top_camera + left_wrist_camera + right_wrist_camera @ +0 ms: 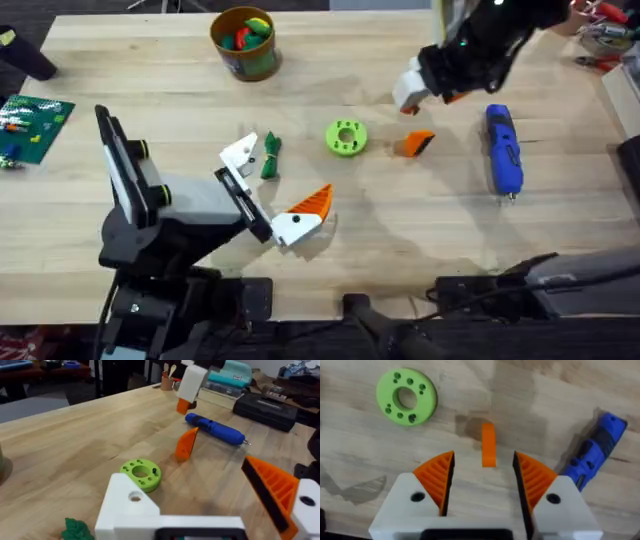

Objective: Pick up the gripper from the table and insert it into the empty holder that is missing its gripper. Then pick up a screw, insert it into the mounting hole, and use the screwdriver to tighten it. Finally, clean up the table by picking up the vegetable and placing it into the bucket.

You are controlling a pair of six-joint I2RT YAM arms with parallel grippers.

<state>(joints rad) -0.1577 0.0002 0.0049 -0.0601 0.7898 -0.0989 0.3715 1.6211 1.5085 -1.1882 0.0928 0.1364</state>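
Observation:
The loose orange gripper wedge (414,143) lies on the table between the green disc and the blue screwdriver (503,148). My right gripper (425,88) hovers just above it, open. In the right wrist view the wedge (488,445) sits in the gap between the two orange pads (436,476), untouched. My left gripper (275,185) is open and rests low. One finger is the bare white holder (240,152) (127,510); the other carries an orange tip (308,208). The dark-green vegetable (270,155) lies beside the holder. The bucket (244,42) stands at the back.
A lime-green disc with holes (346,137) lies mid-table, a small dark piece (154,471) at its rim. A green board (30,125) sits at the far left edge. Tools and cases crowd the far right corner (605,35). Bare wood lies in front of the wedge.

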